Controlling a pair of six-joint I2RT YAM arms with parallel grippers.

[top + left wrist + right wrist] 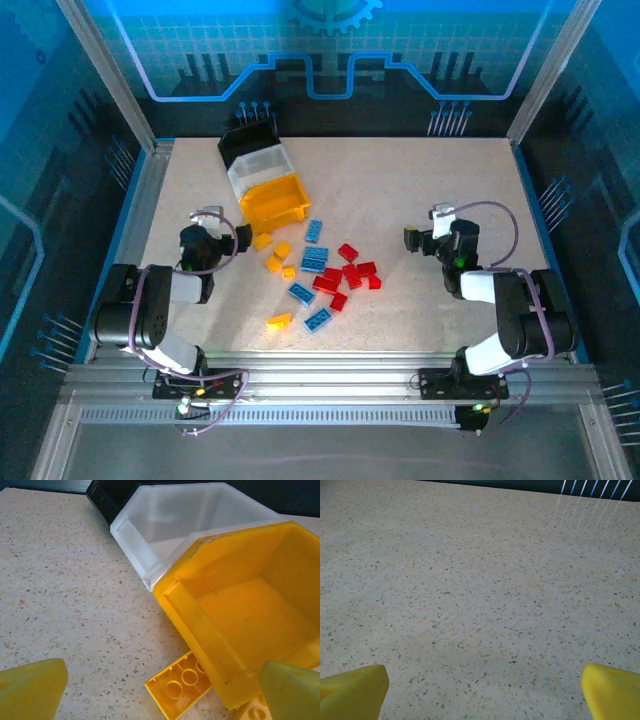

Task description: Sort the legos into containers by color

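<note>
Two empty pincers spread wide, rectangular yellow plastic bin (272, 203) ahead of left pincer (210, 218), small coloured plastic bricks (325, 275) between it and right pincer (440, 218).

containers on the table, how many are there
3, pressed together in a diagonal row at the far left of the table: the black bin farthest back, the white bin in the middle, the yellow bin nearest the front. None seems hidden.

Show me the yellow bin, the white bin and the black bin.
yellow bin (240, 625), left wrist view, bare inner floor.
white bin (172, 515), left wrist view, inner back wall.
black bin (243, 143), top external view, side wall.
</note>
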